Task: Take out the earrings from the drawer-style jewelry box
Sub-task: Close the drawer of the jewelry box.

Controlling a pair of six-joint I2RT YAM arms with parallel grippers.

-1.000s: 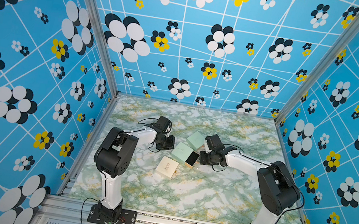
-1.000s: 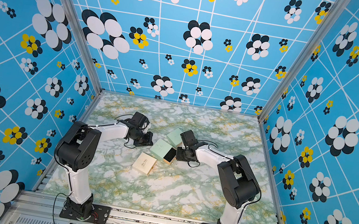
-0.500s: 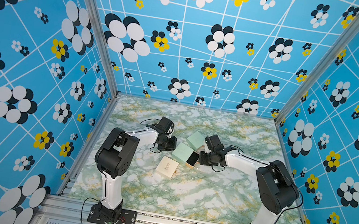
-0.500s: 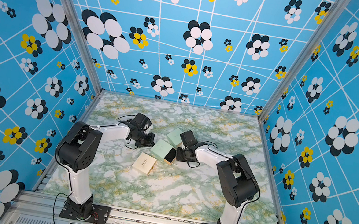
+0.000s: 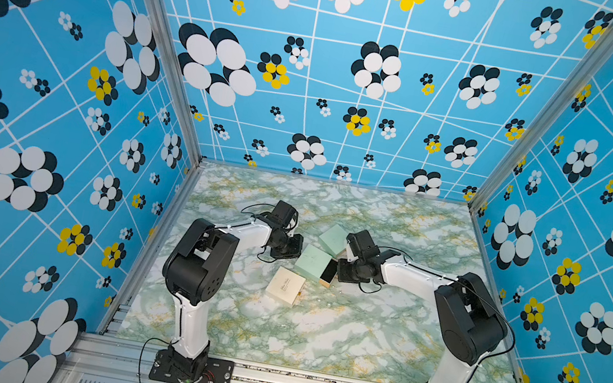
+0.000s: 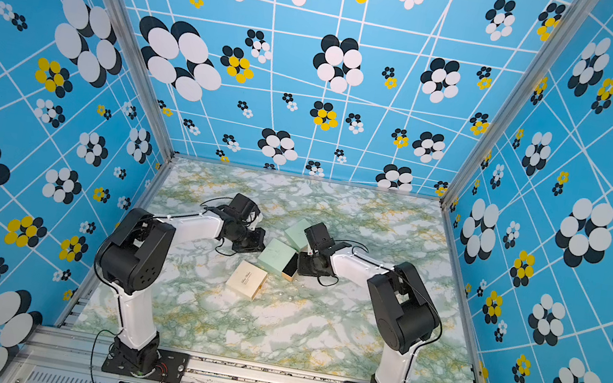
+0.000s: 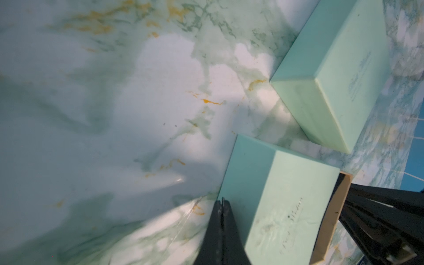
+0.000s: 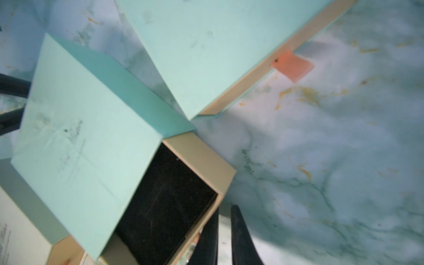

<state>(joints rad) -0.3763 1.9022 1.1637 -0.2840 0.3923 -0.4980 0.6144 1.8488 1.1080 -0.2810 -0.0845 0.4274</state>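
Note:
The drawer-style jewelry box [image 5: 313,260] is mint green and lies mid-table; the right wrist view shows it too [image 8: 80,149]. Its tan drawer [image 5: 328,275] is pulled partway out. The drawer's black lining [image 8: 169,202] shows no earrings on its visible part. A few tiny pale specks [image 5: 321,300] on the marble before the drawer may be earrings; too small to tell. My left gripper [image 7: 222,202] is shut, tips against the box's side wall [image 5: 293,247]. My right gripper [image 8: 226,207] stands at the drawer's front [image 5: 342,271], jaws a narrow gap apart, marble showing between them.
A second mint box [image 5: 332,239] with an orange pull tab [image 8: 292,65] lies just behind the open one. A cream box [image 5: 284,286] lies in front, towards the left arm. Blue patterned walls enclose the marble table [image 5: 377,339] on three sides.
The left arm has edged slightly towards the mint box. The right arm has too, and the drawer sticks out less than before.

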